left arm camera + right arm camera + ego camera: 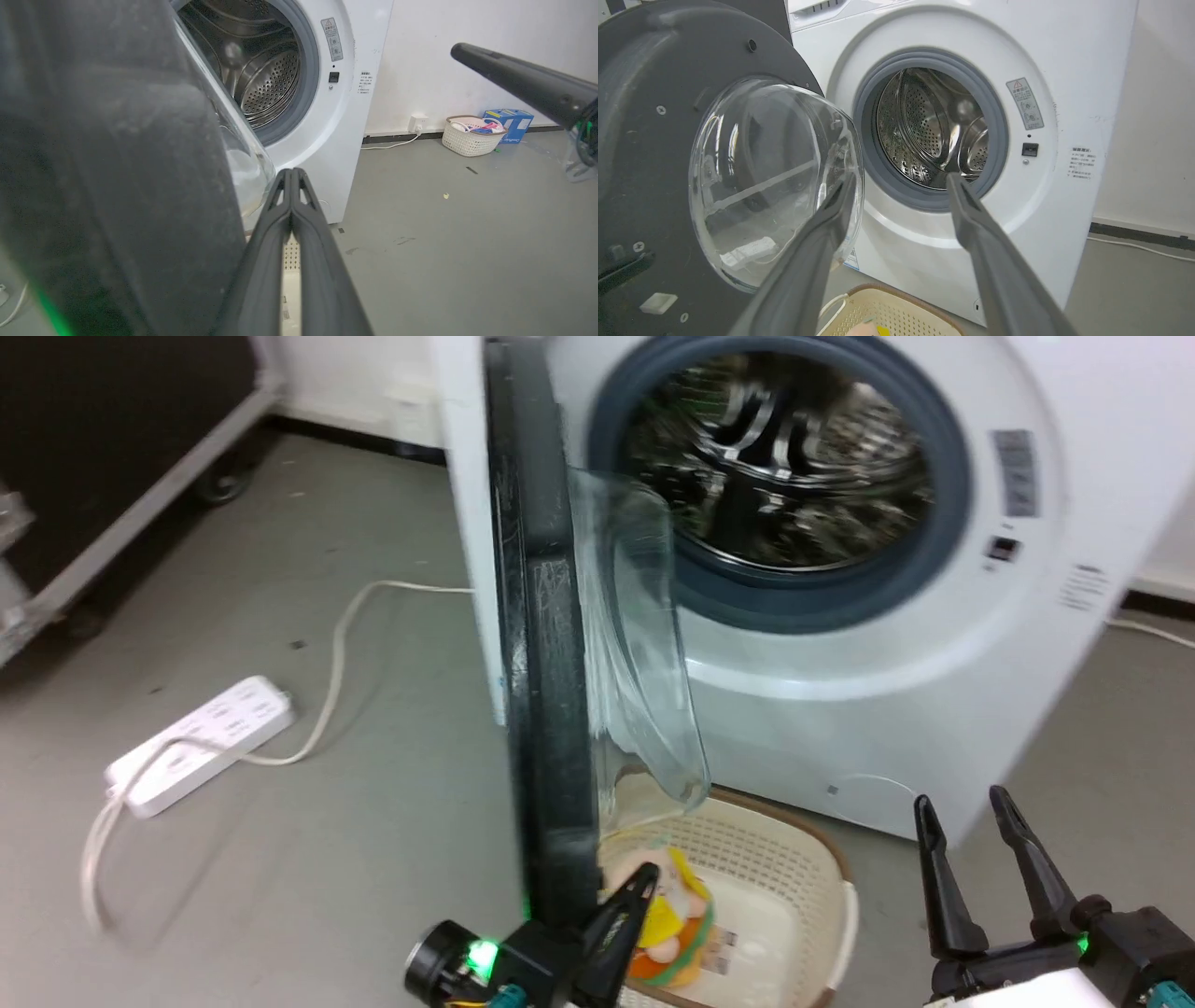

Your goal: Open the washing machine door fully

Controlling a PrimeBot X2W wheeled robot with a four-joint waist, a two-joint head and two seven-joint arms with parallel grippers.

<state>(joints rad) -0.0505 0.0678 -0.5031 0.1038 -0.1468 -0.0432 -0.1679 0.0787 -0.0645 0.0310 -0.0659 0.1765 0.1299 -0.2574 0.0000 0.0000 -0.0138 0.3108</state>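
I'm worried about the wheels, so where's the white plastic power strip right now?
In the head view, the white plastic power strip lies on the grey floor at the left, left of the round glossy black washing machine door.

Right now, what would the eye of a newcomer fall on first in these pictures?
The big black washing machine door stands open, edge-on in the middle of the head view, its glass bowl bulging toward the white washing machine. Behind it the steel drum gleams inside the grey ring. Below the door, a cream basket on the floor holds a colourful toy.
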